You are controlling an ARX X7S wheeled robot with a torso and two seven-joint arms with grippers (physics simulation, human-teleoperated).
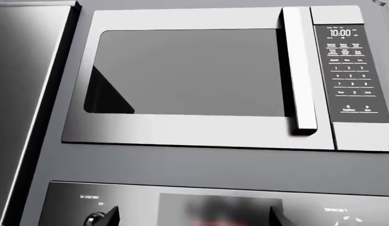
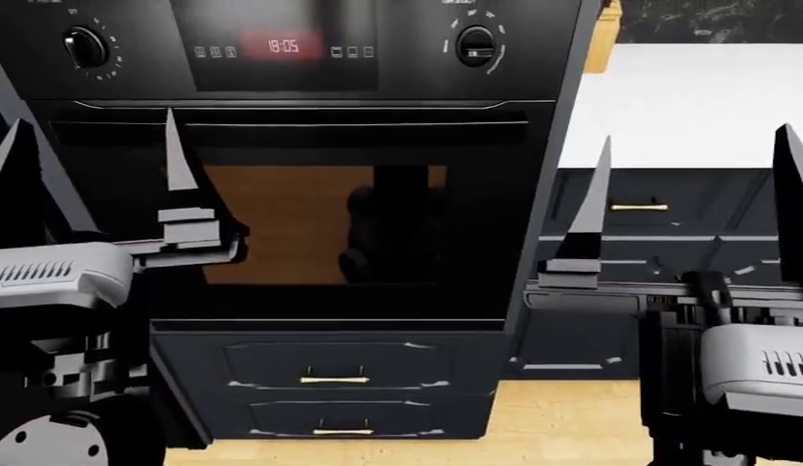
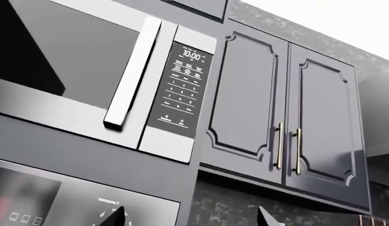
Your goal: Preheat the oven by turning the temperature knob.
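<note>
Nearest, the left claw (image 2: 97,165) and right claw (image 2: 692,184) both stand spread wide, thin tapered black blades gripping nothing. Beyond them, from 9 to 12 o'clock, the glossy black oven (image 2: 311,223) shows dark glass, a bar handle (image 2: 304,105), a red clock display (image 2: 282,46) and two round knobs: left knob (image 2: 86,46), right knob (image 2: 475,45).

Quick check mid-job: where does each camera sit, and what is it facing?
Head: high on the robot, facing the oven; left claw and right claw both show, open.
Left wrist: angled up at the microwave; only fingertips show.
Right wrist: up at microwave keypad and wall cabinets.
Both wrists share the microwave.
</note>
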